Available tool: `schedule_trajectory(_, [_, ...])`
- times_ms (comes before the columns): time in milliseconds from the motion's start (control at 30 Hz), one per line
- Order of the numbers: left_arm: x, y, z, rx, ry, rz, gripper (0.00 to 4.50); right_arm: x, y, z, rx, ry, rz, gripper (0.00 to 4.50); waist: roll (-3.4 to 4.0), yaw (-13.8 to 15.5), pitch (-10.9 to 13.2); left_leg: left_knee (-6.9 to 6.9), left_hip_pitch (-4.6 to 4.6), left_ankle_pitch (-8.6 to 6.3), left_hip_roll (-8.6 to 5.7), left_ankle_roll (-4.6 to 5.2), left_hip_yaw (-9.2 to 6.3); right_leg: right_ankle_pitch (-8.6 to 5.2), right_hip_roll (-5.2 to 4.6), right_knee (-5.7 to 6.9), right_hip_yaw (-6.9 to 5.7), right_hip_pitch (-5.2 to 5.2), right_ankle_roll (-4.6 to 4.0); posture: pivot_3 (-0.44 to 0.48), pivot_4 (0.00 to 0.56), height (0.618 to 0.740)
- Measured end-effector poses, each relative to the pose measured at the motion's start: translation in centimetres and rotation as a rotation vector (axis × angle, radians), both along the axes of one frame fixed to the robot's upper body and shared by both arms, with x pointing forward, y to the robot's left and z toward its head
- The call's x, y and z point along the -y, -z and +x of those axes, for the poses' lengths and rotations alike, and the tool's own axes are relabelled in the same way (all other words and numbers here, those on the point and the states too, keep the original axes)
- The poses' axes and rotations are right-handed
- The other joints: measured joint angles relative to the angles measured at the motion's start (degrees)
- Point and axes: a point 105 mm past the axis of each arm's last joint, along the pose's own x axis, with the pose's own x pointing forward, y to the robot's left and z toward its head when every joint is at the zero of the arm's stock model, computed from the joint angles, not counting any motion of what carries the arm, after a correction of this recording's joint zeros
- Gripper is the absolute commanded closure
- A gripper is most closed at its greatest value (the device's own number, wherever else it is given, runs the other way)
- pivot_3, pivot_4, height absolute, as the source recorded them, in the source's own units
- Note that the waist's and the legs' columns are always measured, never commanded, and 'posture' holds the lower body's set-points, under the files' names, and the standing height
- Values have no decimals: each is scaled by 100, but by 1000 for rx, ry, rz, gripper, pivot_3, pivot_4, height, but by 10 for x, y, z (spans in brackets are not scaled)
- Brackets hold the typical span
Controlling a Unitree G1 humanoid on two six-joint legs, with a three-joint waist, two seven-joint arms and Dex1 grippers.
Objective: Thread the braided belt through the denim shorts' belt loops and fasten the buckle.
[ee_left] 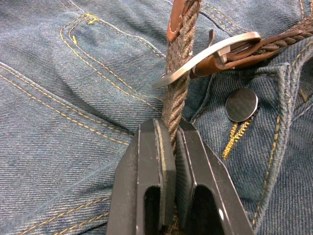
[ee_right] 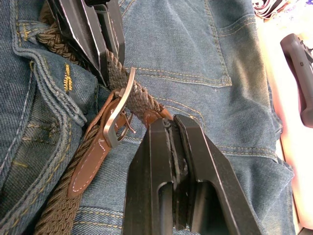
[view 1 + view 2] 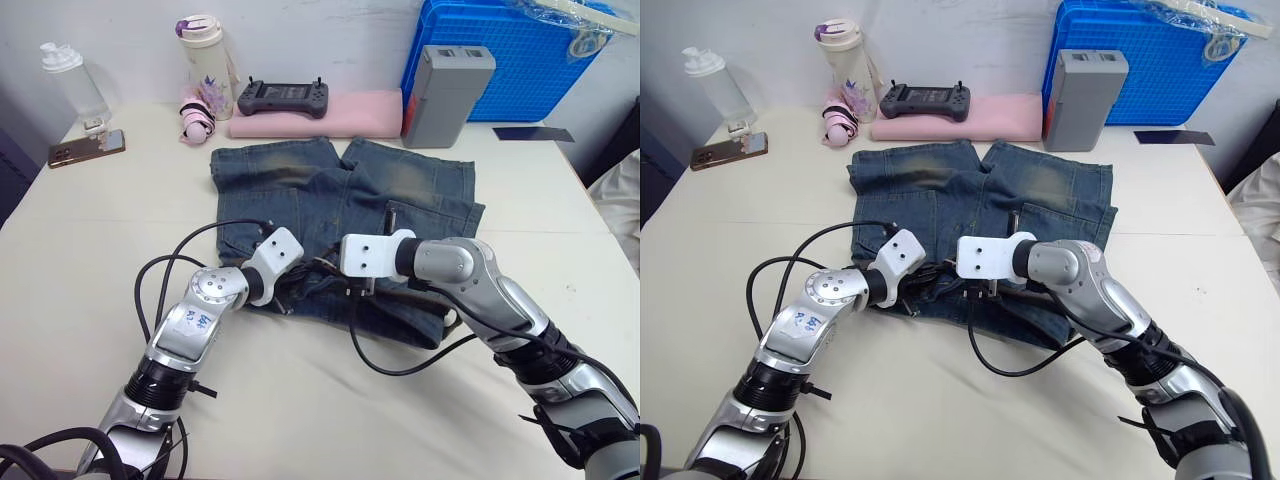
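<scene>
My left gripper (image 1: 172, 147) pinches the braided belt (image 1: 178, 83), its flat black fingers pressed on the rough, dark-brown woven strap just short of the buckle (image 1: 205, 56). That buckle is a thin silver frame stitched into smooth brown leather, with the strap passing through it. It lies on the denim shorts (image 3: 300, 180), faded blue twill with yellow stitching, spread on the table (image 3: 80, 250). My right gripper (image 2: 171, 129) clamps the belt's leather-tipped end just past the buckle.
</scene>
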Motion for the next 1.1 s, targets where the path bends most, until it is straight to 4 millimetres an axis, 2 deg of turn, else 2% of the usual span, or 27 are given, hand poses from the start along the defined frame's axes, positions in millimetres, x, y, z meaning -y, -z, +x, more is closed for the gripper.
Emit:
schedule_trajectory(133, [-1,-1,0,-4,-11,-27,2677,1,5,0,-24,13,3,4500,0,0,0,1,-1,0,0,0,0,0,0,1,-1,0,0,0,150,725])
schedule_trajectory(200, [-3,1,-1,-22,-18,-42,1689,2,9,-1,-33,17,1,4500,0,-7,0,1,-1,0,0,0,0,0,1,1,-1,0,0,0,150,725])
schedule_trajectory(333, [-9,0,-6,-69,-13,-95,89,3,10,-1,-36,22,1,4500,0,-13,0,1,-1,0,3,0,0,0,3,0,-1,-1,0,0,150,725])
schedule_trajectory(400, [-8,-1,-12,-107,19,-133,89,3,10,-1,-37,23,2,4500,0,-15,0,1,-2,0,3,-1,0,0,3,0,-1,-1,0,0,150,725])
schedule_trajectory(467, [-16,-6,-19,-144,37,-186,89,3,10,-1,-38,24,3,4500,0,-38,1,1,-2,1,5,-2,-1,0,3,0,-1,-2,0,0,150,725])
schedule_trajectory(633, [-51,-21,-21,-154,10,-207,89,7,15,0,-61,49,9,4500,1,-126,1,2,0,3,6,-6,-3,0,4,0,-1,-2,0,0,150,725])
schedule_trajectory(800, [-46,-18,-24,-175,34,-219,89,11,10,-1,-70,69,48,4500,1,-121,1,1,-3,3,6,-6,-4,0,4,2,-1,-2,0,0,150,725])
schedule_trajectory(900, [-34,-15,-26,-188,57,-249,43,17,3,-5,-76,63,59,3553,0,-120,1,0,-4,2,5,-4,-3,0,4,1,-1,-2,0,0,150,725])
schedule_trajectory(1067, [-31,-13,-28,-190,59,-249,43,19,3,-9,-98,50,57,1172,0,-147,2,0,-1,3,8,-6,-2,0,8,3,1,-5,0,0,150,725])
schedule_trajectory(1100, [-31,-13,-28,-188,58,-249,43,20,3,-10,-99,50,54,1172,0,-144,2,1,-1,3,8,-7,-2,0,8,3,2,-5,0,0,150,725])
